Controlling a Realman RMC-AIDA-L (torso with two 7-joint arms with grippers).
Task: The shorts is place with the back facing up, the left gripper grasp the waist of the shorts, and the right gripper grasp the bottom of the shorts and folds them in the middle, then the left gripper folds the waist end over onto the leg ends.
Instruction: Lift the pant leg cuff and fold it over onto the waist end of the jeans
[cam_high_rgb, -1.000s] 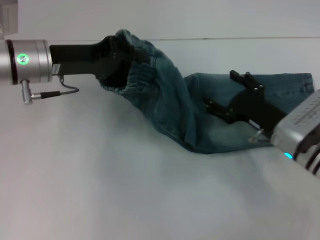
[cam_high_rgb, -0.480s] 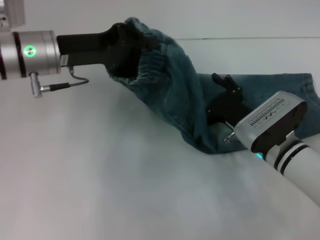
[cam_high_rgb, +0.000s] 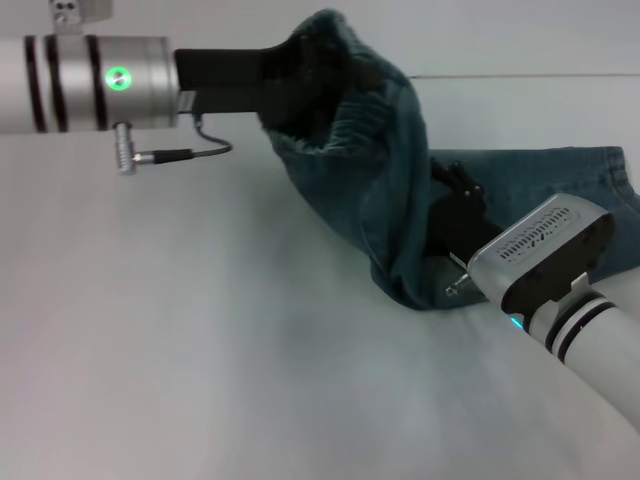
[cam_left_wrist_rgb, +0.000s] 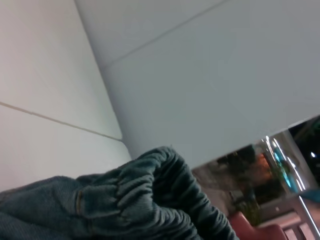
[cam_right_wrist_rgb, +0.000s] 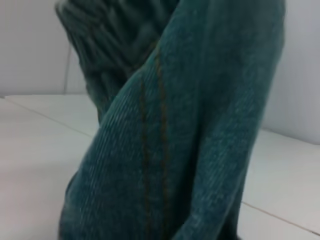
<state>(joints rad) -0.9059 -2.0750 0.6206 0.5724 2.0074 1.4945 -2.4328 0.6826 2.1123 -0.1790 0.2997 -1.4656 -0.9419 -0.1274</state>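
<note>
Jaws of the left gripper are clamped on the waist of the shorts, holding it well above the desk; those of the right gripper are mostly hidden against the denim, but they are open and not gripping. Compared with a second ago, the left gripper has carried the waistband higher and farther toward the robot's right, and the raised part of the shorts now hangs more steeply over the portion lying flat. The right gripper has pushed in closer to the fold, low on the cloth. That suggests the last step is under way: the waist end is travelling over toward the leg ends, which lie flat at the far right, but it has not yet been laid down. The fabric is blue-green washed denim, soft enough to drape in long vertical folds; the left wrist view shows the elastic band puckered into tight ridges, and the right wrist view shows a stitched double seam running down the hanging cloth.
</note>
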